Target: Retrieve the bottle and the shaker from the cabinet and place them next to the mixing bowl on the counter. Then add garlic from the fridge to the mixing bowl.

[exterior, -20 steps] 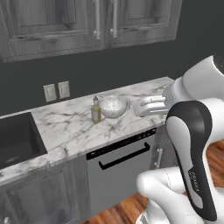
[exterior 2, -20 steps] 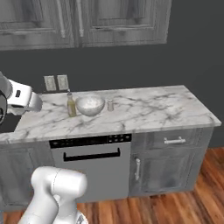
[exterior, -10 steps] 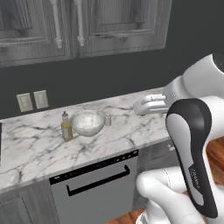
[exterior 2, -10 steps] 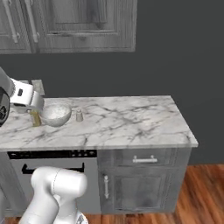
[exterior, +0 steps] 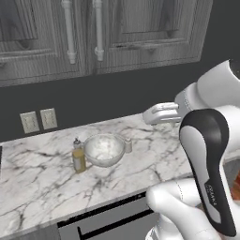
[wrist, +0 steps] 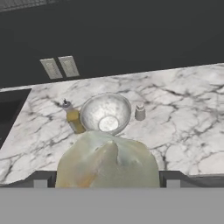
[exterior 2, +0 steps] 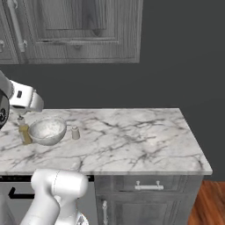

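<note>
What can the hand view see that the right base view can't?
Only the hand view shows the pale, lumpy garlic held up close in the end effector, plus the two wall outlets.

Only the right base view shows the cabinet door above, the drawer handle and the wooden floor.

Both show the mixing bowl on the marble counter, with the bottle on one side and the shaker on the other.
</note>
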